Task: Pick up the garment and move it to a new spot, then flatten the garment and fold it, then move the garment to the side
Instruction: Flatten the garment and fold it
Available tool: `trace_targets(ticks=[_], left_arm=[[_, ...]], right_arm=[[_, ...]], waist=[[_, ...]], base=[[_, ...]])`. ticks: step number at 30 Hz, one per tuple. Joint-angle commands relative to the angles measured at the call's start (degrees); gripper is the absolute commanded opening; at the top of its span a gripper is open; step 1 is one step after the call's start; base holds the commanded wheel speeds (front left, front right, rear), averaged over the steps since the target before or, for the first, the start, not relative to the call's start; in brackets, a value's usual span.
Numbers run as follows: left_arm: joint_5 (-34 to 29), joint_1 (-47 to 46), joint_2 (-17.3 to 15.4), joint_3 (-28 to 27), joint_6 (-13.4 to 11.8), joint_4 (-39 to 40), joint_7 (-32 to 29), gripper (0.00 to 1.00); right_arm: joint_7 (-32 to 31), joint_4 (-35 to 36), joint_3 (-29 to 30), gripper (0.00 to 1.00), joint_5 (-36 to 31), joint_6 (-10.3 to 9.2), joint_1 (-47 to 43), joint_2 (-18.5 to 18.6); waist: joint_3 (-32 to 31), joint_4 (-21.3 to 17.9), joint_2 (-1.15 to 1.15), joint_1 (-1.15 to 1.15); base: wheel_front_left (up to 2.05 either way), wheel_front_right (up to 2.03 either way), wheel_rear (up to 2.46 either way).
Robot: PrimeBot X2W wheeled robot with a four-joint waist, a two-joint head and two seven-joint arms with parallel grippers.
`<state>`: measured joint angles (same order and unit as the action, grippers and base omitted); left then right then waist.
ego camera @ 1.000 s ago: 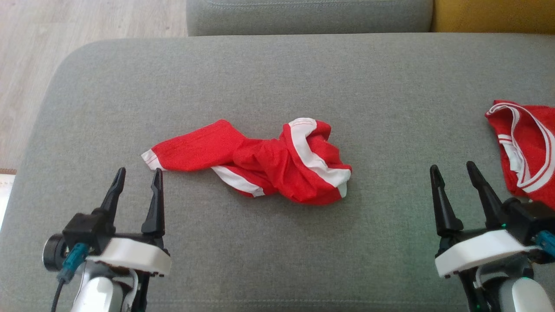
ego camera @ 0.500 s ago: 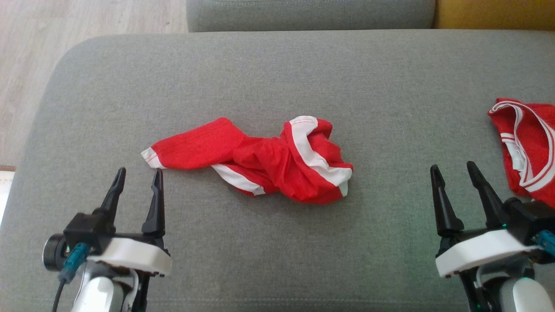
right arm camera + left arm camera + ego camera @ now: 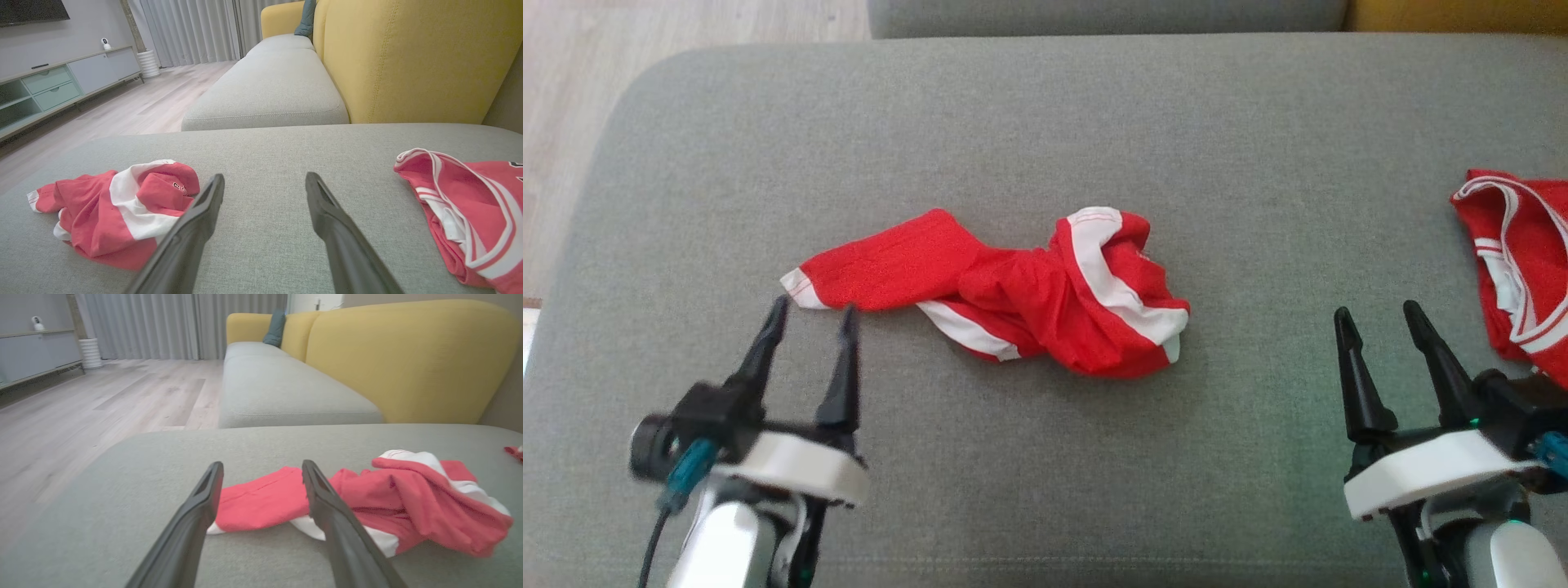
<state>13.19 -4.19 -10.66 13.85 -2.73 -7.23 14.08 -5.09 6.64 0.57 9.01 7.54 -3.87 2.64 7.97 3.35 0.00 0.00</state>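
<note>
A crumpled red garment with white bands lies twisted in the middle of the grey cushion; one leg stretches left to a white hem. My left gripper stands open just short of that hem, nothing between its fingers. In the left wrist view the garment lies just beyond the left gripper. My right gripper is open at the lower right, well clear of the garment. The right wrist view shows the garment to the left of the right gripper.
A second red-and-white garment lies at the cushion's right edge, beside my right gripper. The cushion's rounded left edge drops to a wooden floor. Another grey seat and a yellow backrest stand beyond.
My left gripper has moved forward and a little right, its tips now near the garment's white hem. The head camera has tilted slightly, shifting the whole picture. The right gripper has stayed still.
</note>
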Motion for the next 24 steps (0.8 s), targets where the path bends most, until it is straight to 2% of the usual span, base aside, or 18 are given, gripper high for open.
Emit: trace_targets(ticks=[1,7,13,21,22,23,24], left_arm=[[-0.52,-4.23,-0.84,-1.14,0.65,2.44,-0.35,1.00],[-0.47,-7.73,0.80,2.58,3.02,2.27,-2.57,1.00],[0.12,-11.03,2.44,6.14,5.40,-1.26,-6.54,1.00],[1.21,-13.69,3.17,7.24,6.22,-5.60,-8.23,1.00],[1.33,-13.95,3.19,7.25,6.26,-5.97,-8.22,0.96],[1.42,-14.20,3.20,7.27,6.31,-6.24,-8.13,0.20],[1.54,-14.43,3.20,7.30,6.39,-6.50,-8.00,0.00]], right_arm=[[0.06,2.27,-1.11,1.00,0.30,-0.05,2.75,0.24],[0.01,2.38,-1.59,1.00,0.20,-0.05,3.82,0.24],[0.28,2.31,-1.79,1.00,0.24,-0.05,5.06,0.24],[1.02,1.81,-1.56,1.00,0.48,-0.05,6.08,0.24],[1.06,1.73,-1.58,1.00,0.54,-0.05,6.15,0.24],[1.10,1.66,-1.58,1.00,0.58,-0.05,6.24,0.24],[1.15,1.58,-1.58,1.00,0.63,-0.05,6.34,0.24]], waist=[[0.61,-0.11,0.00,0.00],[2.49,-0.98,0.00,0.00],[5.20,-2.66,0.00,0.00],[7.57,-4.01,0.00,0.00],[7.71,-4.08,0.00,0.00],[7.83,-4.11,0.00,0.00],[7.94,-4.11,0.00,0.00]], base=[[0.00,0.00,0.00],[0.00,0.00,0.00],[0.00,0.00,0.00],[0.00,0.00,0.00],[0.00,0.00,0.00],[0.00,0.00,0.00],[0.00,0.00,0.00]])
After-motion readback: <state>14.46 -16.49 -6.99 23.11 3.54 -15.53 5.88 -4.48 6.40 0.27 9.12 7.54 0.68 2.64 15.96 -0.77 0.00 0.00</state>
